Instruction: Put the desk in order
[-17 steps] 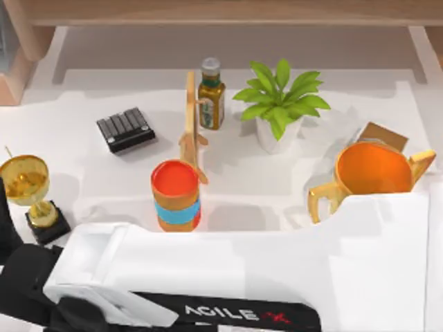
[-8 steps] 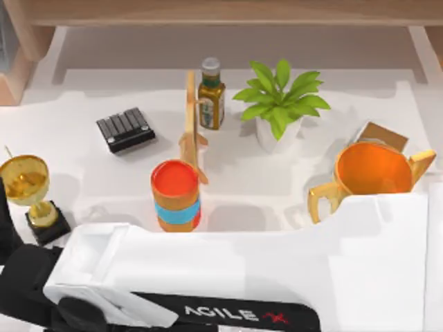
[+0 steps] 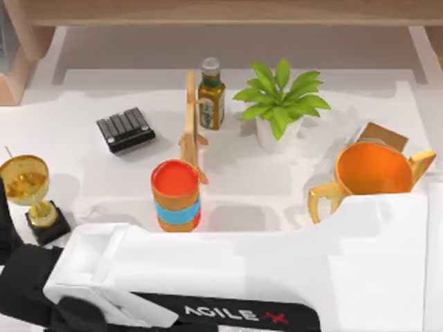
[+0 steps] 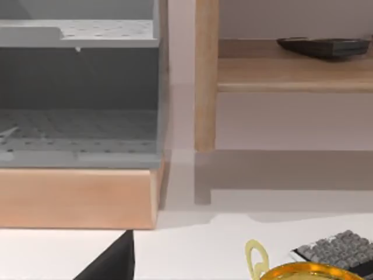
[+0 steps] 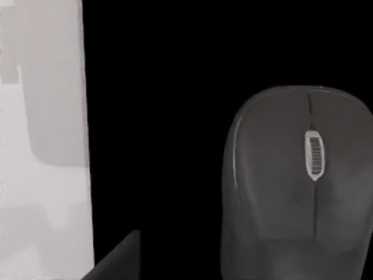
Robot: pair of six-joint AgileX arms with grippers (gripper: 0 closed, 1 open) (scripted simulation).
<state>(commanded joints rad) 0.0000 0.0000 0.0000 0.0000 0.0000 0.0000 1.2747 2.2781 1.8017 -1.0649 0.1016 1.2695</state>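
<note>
Mouse [image 5: 294,186] at right of the right wrist view, on a black mat [image 5: 157,116]: light, rigid, smooth, so pinch its flanks. Desk [image 3: 249,190] cluttered mid-frame; can't tell either gripper's finger state.

A white arm [image 3: 277,277] lies across the near part of the desk [image 3: 83,173], hiding the surface beneath it along with the base of the two-handled gold cup. The striped cup [image 3: 176,196] meets the arm's edge at its bottom. Over in the left wrist view, the gold trophy [image 4: 303,271] is cut off by the picture's edge, only rim and handle showing, and the keypad [image 4: 341,249] runs out of frame. The grey mouse [image 5: 294,186] loses its near end at the border.
</note>
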